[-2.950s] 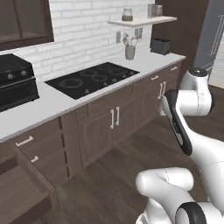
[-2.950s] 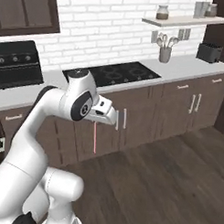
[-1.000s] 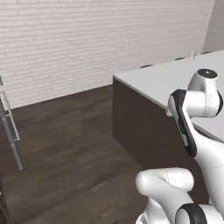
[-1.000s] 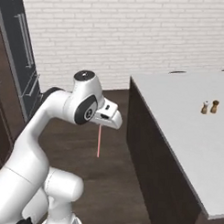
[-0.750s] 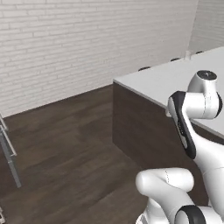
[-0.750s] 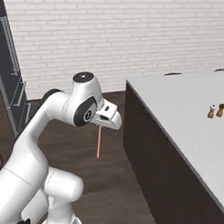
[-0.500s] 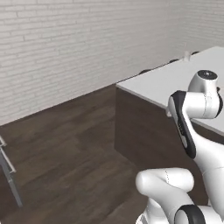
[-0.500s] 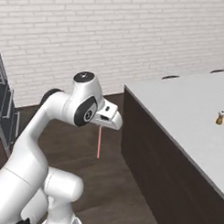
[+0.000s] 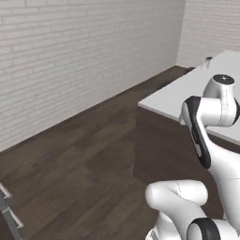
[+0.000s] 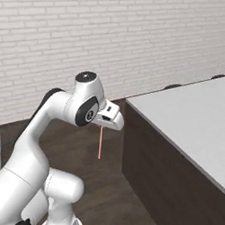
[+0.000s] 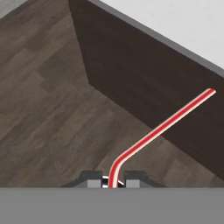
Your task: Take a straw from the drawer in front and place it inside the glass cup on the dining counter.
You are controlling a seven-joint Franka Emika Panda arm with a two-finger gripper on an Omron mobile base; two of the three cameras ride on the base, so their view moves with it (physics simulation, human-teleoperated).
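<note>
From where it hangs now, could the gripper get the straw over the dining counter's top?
Probably not yet. The gripper holds the straw out over the floor, beside the dining counter, and the straw's lower end hangs below the top's edge. It would need raising first.

Walls: white-painted brick wall [image 9: 70, 56] runs across the back, meeting a second brick wall [image 9: 211, 28] at a far corner. Floor: dark brown wood planks [image 9: 70, 168], laid diagonally to the base views, evenly lit with soft shadow beside the island. Furniture: a metal frame [image 9: 9, 211] shows at the lower left edge of the left base view; what it belongs to cannot be told.
</note>
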